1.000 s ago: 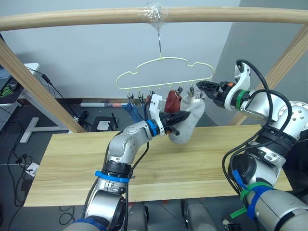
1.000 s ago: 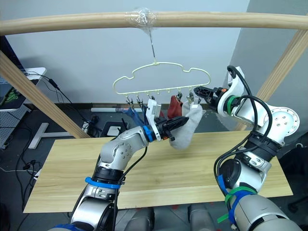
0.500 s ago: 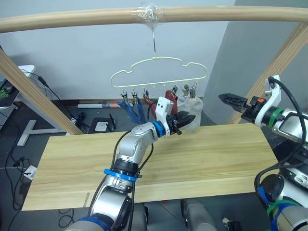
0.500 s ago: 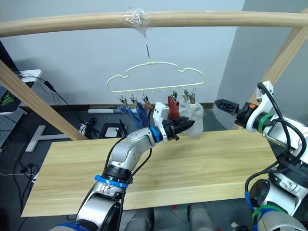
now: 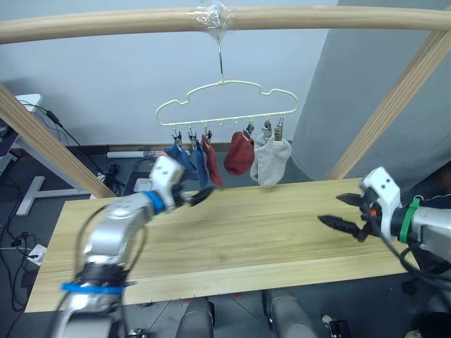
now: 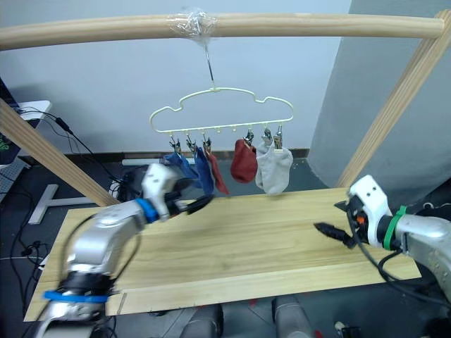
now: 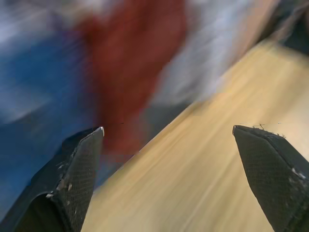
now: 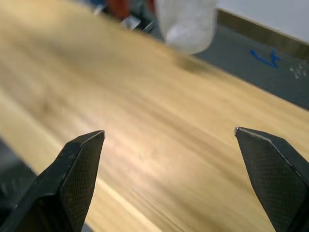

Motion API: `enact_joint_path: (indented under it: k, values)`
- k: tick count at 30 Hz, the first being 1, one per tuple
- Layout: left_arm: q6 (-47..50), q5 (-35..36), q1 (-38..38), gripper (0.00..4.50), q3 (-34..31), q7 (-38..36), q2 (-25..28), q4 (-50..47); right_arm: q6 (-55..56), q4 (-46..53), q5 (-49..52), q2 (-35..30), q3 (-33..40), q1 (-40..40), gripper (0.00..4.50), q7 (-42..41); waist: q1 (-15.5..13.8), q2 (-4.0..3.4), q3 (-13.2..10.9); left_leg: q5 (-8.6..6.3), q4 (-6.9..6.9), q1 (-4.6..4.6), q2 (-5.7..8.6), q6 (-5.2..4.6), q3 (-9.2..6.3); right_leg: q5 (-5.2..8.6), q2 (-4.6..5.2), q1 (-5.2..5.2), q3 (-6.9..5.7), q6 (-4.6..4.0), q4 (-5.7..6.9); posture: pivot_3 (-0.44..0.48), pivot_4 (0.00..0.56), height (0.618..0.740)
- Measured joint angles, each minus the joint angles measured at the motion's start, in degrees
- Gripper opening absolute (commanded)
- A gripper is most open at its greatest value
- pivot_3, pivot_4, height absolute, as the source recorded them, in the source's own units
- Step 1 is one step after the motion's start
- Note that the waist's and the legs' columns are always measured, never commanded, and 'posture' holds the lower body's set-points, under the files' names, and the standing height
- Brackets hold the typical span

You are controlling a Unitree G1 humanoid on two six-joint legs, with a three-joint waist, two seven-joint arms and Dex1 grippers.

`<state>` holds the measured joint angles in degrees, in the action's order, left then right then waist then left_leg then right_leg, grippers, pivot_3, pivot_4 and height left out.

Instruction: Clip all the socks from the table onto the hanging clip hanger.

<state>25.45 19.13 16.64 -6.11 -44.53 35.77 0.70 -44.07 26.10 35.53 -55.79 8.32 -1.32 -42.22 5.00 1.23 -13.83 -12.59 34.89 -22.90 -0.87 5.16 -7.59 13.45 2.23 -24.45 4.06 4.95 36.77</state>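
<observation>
The pale-yellow clip hanger point(image 5: 225, 98) hangs by its hook from the top pole. Several socks are clipped along its lower bar: two blue socks point(image 5: 187, 158), a rust red sock point(image 5: 211, 160), a second red sock point(image 5: 238, 153) and light grey socks point(image 5: 271, 160). My left gripper point(image 5: 199, 196) is open with nothing in it, low over the table point(image 5: 268, 236) just below the blue socks. My right gripper point(image 5: 341, 212) is open and holds nothing, above the table's right end. In the right wrist view a grey sock point(image 8: 186, 24) hangs beyond the table's far edge.
A thick wooden pole point(image 5: 317, 15) crosses overhead, carried by slanted poles at the left point(image 5: 42, 144) and the right point(image 5: 394, 98). Behind the table, cables and small devices point(image 5: 141, 184) lie on the dark floor.
My left gripper opened, let go of the grey sock and pulled back left and down. My right arm dropped from the hanger to the table's right end. The camera shifted.
</observation>
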Motion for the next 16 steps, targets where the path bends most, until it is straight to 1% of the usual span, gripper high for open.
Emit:
enact_joint_path:
  k: [2,4,7,9,11,13,16]
  values:
    - [0.5,0.3,-2.2,4.47,-4.1,-0.2,4.1,-0.1,4.5,-1.3,-2.1,0.3,-0.4,0.5,4.50,-2.3,-0.4,0.12,-0.2,0.00,0.03,-0.04,0.05,0.01,-0.01,0.00,0.06,0.00,0.00,-0.01,-0.01,0.041,0.220,0.740]
    - [0.5,0.3,-3.0,4.47,-8.0,0.1,6.6,0.1,6.7,-2.2,-2.8,1.0,0.2,0.4,4.50,-3.6,-1.1,0.26,-0.3,0.00,0.03,-0.03,0.05,0.00,-0.06,0.02,0.06,0.00,-0.03,-0.05,0.01,0.084,0.213,0.740]
    - [-0.8,-0.2,-5.2,4.47,-10.5,0.2,8.8,0.9,8.2,-3.0,-2.6,2.6,1.4,-0.3,4.50,-4.3,-2.5,0.30,-0.3,-0.01,0.00,-0.04,0.04,0.02,-0.07,0.04,0.06,0.01,-0.05,-0.09,-0.01,0.099,0.208,0.740]
    - [-1.3,-0.3,-8.2,4.47,-13.8,-0.4,11.7,3.4,8.4,-4.1,-2.0,3.4,3.0,-1.5,4.50,-5.0,-3.0,0.42,-0.4,-0.03,-0.03,-0.05,0.03,0.05,-0.07,0.07,0.06,-0.05,-0.05,-0.14,0.02,0.113,0.201,0.740]
    - [-0.9,0.2,-9.3,4.47,-16.8,-1.3,13.5,3.9,8.9,-4.8,-2.3,2.7,4.2,-2.1,4.50,-5.6,-3.3,0.49,-0.5,-0.04,-0.03,-0.09,0.02,0.06,-0.09,0.07,0.06,-0.08,-0.09,-0.16,0.02,0.115,0.197,0.740]
    - [0.1,1.5,-9.3,4.47,-17.6,-1.7,13.8,1.8,9.5,-5.5,-2.9,2.4,4.3,-2.7,4.50,-6.1,-3.9,0.49,-0.5,-0.05,-0.02,-0.09,0.05,0.08,-0.09,0.07,0.10,-0.03,-0.09,-0.15,0.00,0.115,0.194,0.740]
    - [1.1,3.0,-9.0,4.47,-16.5,-1.6,11.8,-1.0,9.6,-6.3,-3.0,3.3,3.8,-3.8,4.50,-6.1,-5.0,0.49,-0.5,-0.04,0.00,-0.07,0.06,0.08,-0.08,0.07,0.12,0.00,-0.10,-0.15,0.01,0.107,0.187,0.740]
